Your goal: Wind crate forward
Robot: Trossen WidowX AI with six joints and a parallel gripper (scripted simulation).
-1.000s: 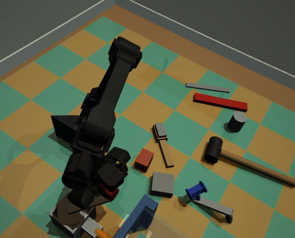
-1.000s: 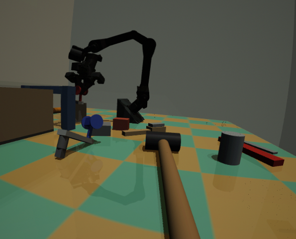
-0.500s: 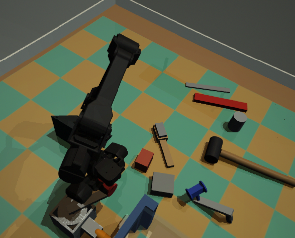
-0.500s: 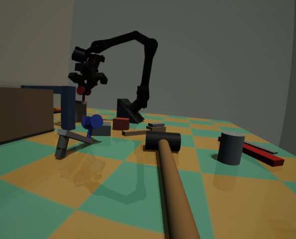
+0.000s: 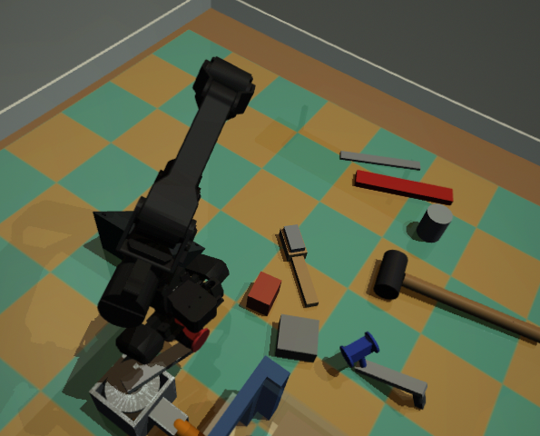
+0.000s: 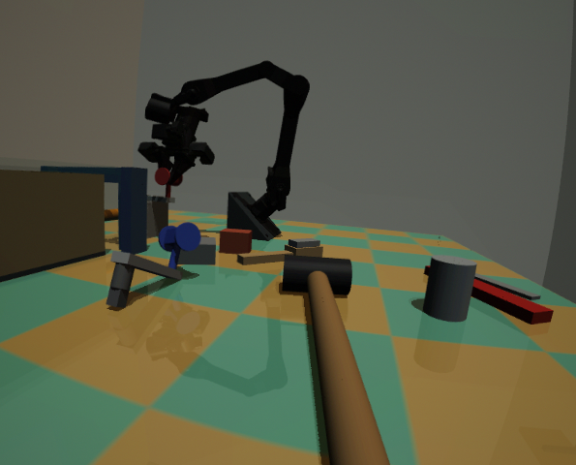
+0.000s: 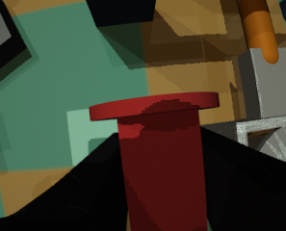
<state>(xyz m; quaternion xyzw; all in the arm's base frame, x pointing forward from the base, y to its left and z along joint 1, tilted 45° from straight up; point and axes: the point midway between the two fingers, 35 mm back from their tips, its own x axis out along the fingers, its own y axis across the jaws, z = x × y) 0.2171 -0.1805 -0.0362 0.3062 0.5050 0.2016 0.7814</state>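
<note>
My gripper (image 5: 189, 330) (image 6: 171, 173) (image 7: 154, 139) is shut on the red spool-shaped grip (image 5: 201, 339) (image 6: 162, 175) (image 7: 162, 192) of a crank handle. The handle's grey arm (image 5: 166, 363) reaches from the grip over the winch (image 5: 165, 379) (image 6: 159, 220) (image 7: 241, 137). Whether its key sits in the round hole is hidden. An orange rod-like piece (image 5: 185, 427) (image 6: 110, 214) (image 7: 259, 29) lies between the winch and the blue frame (image 5: 260, 380) (image 6: 132, 215). A large brown box shape (image 6: 38, 225) stands beside the frame; I cannot tell whether it is the crate.
A blue-gripped crank (image 5: 359, 349) (image 6: 188, 236) lies right of the frame. A grey block (image 5: 298, 335), red block (image 5: 263, 291) and wooden brush-like tool (image 5: 303, 282) lie nearer the arm. A mallet (image 5: 390, 274) (image 6: 318, 275), grey cylinder (image 5: 434, 222) (image 6: 449, 290) and red bar (image 5: 403, 186) lie farther right.
</note>
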